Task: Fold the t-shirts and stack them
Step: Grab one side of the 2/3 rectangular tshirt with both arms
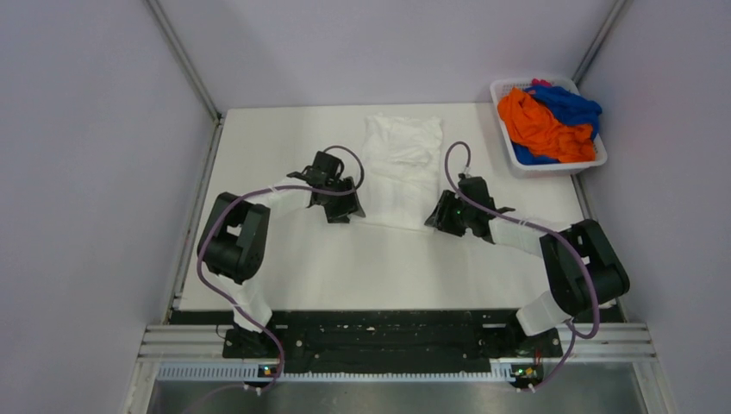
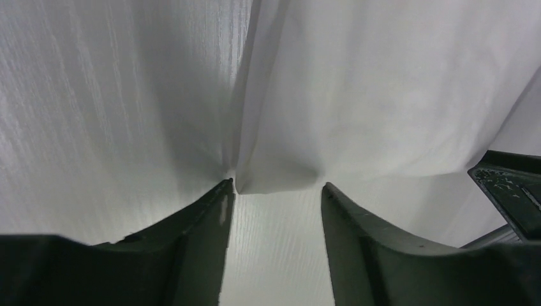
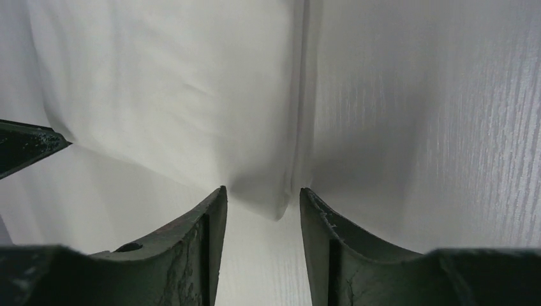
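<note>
A white t-shirt (image 1: pixel 398 168) lies flat on the table, folded into a long strip, its print hidden. My left gripper (image 1: pixel 345 207) is open at the strip's near left corner; in the left wrist view (image 2: pixel 275 186) that corner (image 2: pixel 274 182) sits just beyond the fingertips. My right gripper (image 1: pixel 438 216) is open at the near right corner; in the right wrist view (image 3: pixel 263 191) the corner (image 3: pixel 271 204) reaches between the fingertips. An orange t-shirt (image 1: pixel 539 128), a blue t-shirt (image 1: pixel 569 105) and a bit of pink-red cloth (image 1: pixel 540 84) lie crumpled in the basket.
A white plastic basket (image 1: pixel 556 164) stands at the table's far right corner. The white table (image 1: pixel 379 267) is bounded by grey walls at left, back and right. The other gripper's tip shows at the edge of each wrist view (image 2: pixel 510 191) (image 3: pixel 25 143).
</note>
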Tool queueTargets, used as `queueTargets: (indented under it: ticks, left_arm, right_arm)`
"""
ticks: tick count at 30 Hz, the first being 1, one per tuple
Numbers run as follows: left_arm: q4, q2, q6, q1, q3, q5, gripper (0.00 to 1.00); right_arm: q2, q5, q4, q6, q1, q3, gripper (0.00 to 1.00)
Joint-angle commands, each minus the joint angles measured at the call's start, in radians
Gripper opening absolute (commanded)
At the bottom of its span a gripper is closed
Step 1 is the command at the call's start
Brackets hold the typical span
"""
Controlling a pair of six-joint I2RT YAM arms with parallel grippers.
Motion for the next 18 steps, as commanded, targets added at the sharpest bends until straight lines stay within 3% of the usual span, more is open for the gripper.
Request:
queueTargets:
  ticks: [1, 4, 10, 12, 13, 14, 18]
  left_arm:
    - [0.038, 0.026, -0.010, -0.010, -0.005, 0.006, 0.52]
    - [0.029, 0.044, -0.012, -0.010, 0.011, -0.018, 0.43]
    - [0.003, 0.094, -0.001, -0.010, 0.060, -0.025, 0.30]
    - [0.003, 0.102, 0.001, -0.009, 0.066, -0.027, 0.19]
    - [-0.001, 0.106, 0.002, -0.010, 0.071, -0.029, 0.04]
    - [-0.008, 0.108, 0.003, -0.009, 0.073, -0.030, 0.00]
    - [-0.001, 0.098, 0.002, -0.010, 0.051, -0.038, 0.00]
  right_arm:
    - [0.014, -0.001, 0.048, 0.026, 0.016, -0.011, 0.42]
    - [0.024, -0.005, 0.050, 0.027, 0.018, -0.012, 0.36]
    - [0.052, -0.014, 0.049, 0.025, 0.023, -0.007, 0.34]
    - [0.061, -0.015, 0.050, 0.025, 0.024, -0.007, 0.31]
    - [0.065, -0.016, 0.050, 0.025, 0.026, -0.005, 0.29]
    - [0.070, -0.017, 0.050, 0.024, 0.027, -0.004, 0.26]
    - [0.083, -0.021, 0.056, 0.026, 0.032, -0.006, 0.08]
